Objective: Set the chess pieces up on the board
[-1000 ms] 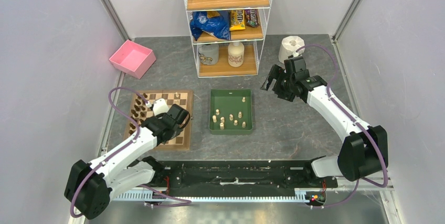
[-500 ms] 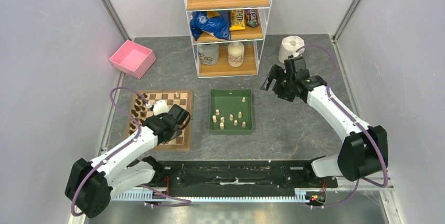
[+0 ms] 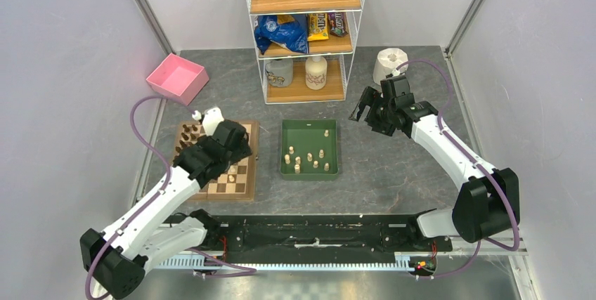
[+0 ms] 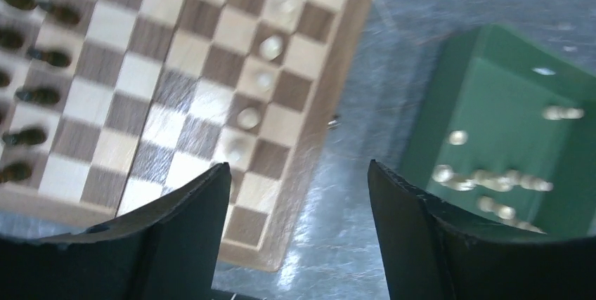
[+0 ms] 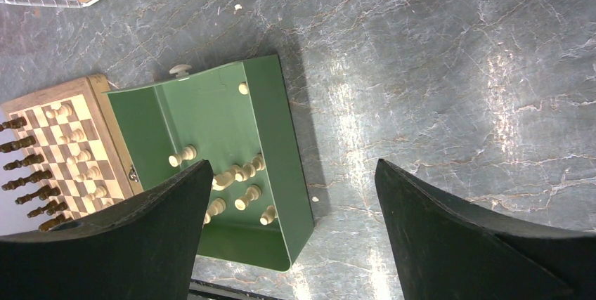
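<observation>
The board (image 3: pixel 242 180) lies left of centre, with dark chess pieces (image 4: pixel 43 55) along its left side and a line of pale chess pieces (image 4: pixel 248 117) near its right side. More pale pieces (image 3: pixel 310 159) lie loose in the green tray (image 3: pixel 309 173). My left gripper (image 3: pixel 232 147) hangs above the board's right part; in the left wrist view it (image 4: pixel 299 173) is open with nothing between its fingers. Far right of the tray, my right gripper (image 3: pixel 364 109) hovers open and empty. The right wrist view looks down on the tray (image 5: pixel 281 138) and the board (image 5: pixel 53 107).
A pink box (image 3: pixel 177 77) sits at the back left. A wire shelf (image 3: pixel 306 33) with snacks and bottles stands at the back centre, a white roll (image 3: pixel 390 64) to its right. A black strip (image 3: pixel 316 233) runs along the near edge.
My left gripper has opened and lifted, moving toward the far part of the board. The right arm has not moved.
</observation>
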You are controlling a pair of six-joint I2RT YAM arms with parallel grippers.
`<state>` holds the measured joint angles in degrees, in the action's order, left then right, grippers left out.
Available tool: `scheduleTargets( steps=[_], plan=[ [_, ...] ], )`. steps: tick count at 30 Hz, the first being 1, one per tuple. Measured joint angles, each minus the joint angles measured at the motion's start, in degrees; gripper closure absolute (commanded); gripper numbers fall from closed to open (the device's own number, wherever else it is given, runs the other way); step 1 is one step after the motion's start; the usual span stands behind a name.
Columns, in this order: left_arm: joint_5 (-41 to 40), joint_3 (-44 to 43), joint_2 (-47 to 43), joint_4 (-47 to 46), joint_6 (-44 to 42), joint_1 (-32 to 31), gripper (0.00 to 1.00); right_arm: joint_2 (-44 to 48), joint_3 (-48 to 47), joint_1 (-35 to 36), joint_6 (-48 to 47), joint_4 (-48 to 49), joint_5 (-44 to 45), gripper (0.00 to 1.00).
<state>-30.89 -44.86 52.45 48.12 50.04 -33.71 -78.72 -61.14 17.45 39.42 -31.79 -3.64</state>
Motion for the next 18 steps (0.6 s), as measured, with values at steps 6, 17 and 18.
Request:
scheduleTargets(
  steps=[6,17,18],
  plan=[
    [5.95,-9.55,8.79,-9.33,-9.44,-0.02,0.11,0.00,0.00,0.00,0.00,0.00,0.00,0.06],
    [18.58,-24.70,40.35,-25.09,-17.25,-7.02,0.20,1.40,0.00,0.00,0.00,-0.02,1.09,0.06],
    [19.23,-26.34,42.71,-25.88,-17.44,-8.13,0.22,1.64,0.00,0.00,0.00,-0.02,1.14,0.06]
  ],
)
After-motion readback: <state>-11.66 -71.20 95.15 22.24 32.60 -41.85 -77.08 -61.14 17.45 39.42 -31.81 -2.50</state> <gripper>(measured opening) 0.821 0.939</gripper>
